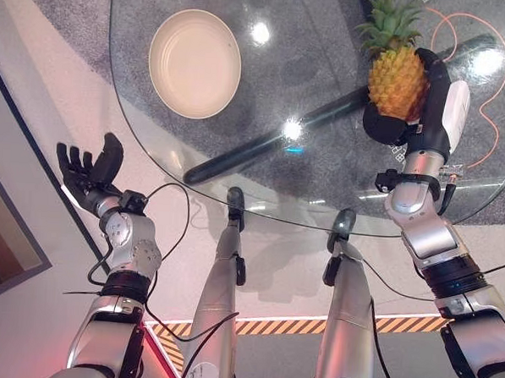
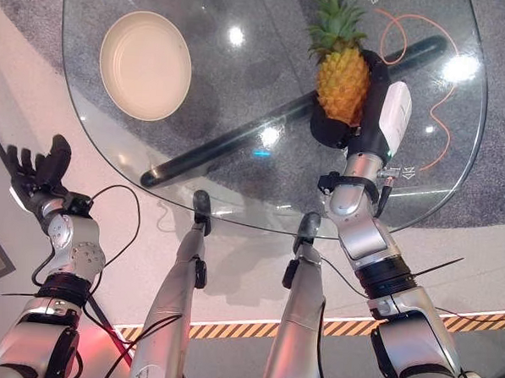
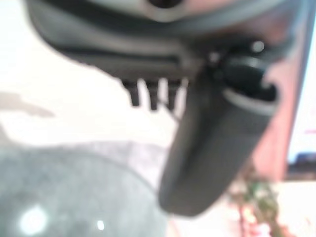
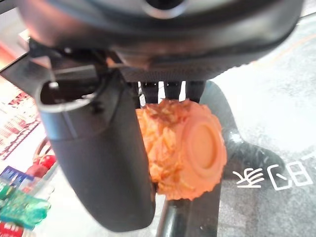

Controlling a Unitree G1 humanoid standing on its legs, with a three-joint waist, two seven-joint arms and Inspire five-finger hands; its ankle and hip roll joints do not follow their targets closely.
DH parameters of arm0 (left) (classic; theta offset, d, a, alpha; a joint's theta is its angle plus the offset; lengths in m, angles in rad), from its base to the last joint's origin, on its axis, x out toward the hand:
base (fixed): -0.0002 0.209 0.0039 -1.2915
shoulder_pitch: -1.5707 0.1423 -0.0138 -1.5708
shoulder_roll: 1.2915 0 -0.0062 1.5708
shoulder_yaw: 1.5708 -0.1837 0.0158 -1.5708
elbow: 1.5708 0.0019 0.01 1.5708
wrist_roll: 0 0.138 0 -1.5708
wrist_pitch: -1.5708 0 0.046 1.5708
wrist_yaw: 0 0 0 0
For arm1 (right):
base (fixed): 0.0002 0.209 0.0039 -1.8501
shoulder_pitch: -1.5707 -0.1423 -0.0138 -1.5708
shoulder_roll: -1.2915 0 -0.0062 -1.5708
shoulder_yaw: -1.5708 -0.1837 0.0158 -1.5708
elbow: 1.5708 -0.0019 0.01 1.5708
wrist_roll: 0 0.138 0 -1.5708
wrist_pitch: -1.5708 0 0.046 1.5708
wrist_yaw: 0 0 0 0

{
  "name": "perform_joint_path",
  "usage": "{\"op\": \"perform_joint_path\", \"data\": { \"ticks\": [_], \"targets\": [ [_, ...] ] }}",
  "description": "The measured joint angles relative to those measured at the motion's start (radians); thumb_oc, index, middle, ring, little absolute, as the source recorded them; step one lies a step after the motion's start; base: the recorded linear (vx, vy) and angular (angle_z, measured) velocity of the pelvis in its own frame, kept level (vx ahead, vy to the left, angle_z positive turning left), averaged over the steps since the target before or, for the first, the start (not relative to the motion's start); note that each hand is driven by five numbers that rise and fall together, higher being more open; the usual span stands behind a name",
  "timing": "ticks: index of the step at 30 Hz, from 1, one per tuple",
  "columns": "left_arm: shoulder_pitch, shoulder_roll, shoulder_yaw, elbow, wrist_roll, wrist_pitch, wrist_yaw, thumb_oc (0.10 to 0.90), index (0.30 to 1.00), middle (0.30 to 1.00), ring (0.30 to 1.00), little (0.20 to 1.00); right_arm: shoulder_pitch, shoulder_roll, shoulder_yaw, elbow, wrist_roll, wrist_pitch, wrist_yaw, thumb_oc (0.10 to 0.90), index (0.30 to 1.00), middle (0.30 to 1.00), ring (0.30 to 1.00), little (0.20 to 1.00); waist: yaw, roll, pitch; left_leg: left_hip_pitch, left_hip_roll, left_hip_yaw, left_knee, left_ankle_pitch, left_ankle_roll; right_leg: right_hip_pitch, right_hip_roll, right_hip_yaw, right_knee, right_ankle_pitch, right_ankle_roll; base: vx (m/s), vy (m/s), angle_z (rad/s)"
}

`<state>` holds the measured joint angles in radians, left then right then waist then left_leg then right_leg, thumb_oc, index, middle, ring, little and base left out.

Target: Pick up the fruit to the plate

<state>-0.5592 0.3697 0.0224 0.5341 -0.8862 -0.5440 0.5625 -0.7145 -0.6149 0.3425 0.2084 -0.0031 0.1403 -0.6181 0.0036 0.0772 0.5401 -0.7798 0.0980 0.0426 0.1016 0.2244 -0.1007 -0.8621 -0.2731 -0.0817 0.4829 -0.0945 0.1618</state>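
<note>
Pineapple (image 1: pixel 396 78) sits gripped in the right hand (image 1: pixel 426 105), fingers and thumb curled round its body, over the glass table (image 1: pixel 322 159) at two o'clock. Cream plate (image 1: pixel 195 63) lies at ten o'clock. Left hand (image 1: pixel 88 168), fingers spread, hangs off the table at eight o'clock.

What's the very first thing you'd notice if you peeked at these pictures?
The pineapple, bright orange-yellow with a green spiky top, catches the eye first: the right hand is wrapped round it over the right side of the glass table. Next comes the cream plate, sitting bare on the table's far left part. The left hand hangs open off the table's left edge.
</note>
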Motion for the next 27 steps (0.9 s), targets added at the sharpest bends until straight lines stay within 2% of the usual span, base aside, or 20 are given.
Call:
{"op": "perform_joint_path", "data": {
  "ticks": [5,12,22,27],
  "targets": [
    [-0.003,-0.026,-0.012,-0.085,0.034,-0.004,-0.080,0.800,0.900,0.900,0.900,0.900,0.023,0.036,0.019,-0.042,-0.064,-0.016,0.058,0.100,0.300,0.300,0.300,0.200,0.004,0.000,0.000,-0.009,-0.001,0.000,0.000,0.000,-0.001,-0.007,0.000,0.000,0.001,-0.001,0.001,0.00,0.000,0.00],
    [0.033,-0.048,-0.086,-0.187,0.027,0.024,-0.297,0.800,0.900,0.900,0.900,0.900,0.046,0.048,0.018,-0.073,-0.116,-0.045,0.130,0.100,0.300,0.300,0.300,0.200,0.014,-0.001,0.001,-0.009,-0.001,-0.001,-0.001,0.000,-0.001,-0.008,-0.001,-0.001,0.000,-0.002,0.002,0.00,0.000,0.00],
    [0.048,-0.048,-0.134,-0.273,-0.106,0.137,-0.483,0.800,0.900,0.900,0.900,0.900,0.060,0.062,0.031,-0.132,-0.156,-0.083,0.225,0.100,0.300,0.300,0.300,0.200,0.013,-0.002,0.001,-0.010,-0.006,0.000,-0.001,0.000,0.001,-0.008,-0.007,0.000,0.002,-0.003,0.004,0.00,0.000,0.00],
    [0.043,-0.045,-0.173,-0.279,-0.177,0.182,-0.518,0.800,0.900,0.900,0.900,0.900,0.060,0.062,0.038,-0.167,-0.156,-0.084,0.250,0.100,0.300,0.300,0.300,0.200,0.011,-0.002,0.001,-0.010,-0.008,0.000,-0.001,-0.001,0.002,-0.008,-0.009,0.000,0.001,-0.003,0.005,0.00,0.000,0.00]
  ]
}}
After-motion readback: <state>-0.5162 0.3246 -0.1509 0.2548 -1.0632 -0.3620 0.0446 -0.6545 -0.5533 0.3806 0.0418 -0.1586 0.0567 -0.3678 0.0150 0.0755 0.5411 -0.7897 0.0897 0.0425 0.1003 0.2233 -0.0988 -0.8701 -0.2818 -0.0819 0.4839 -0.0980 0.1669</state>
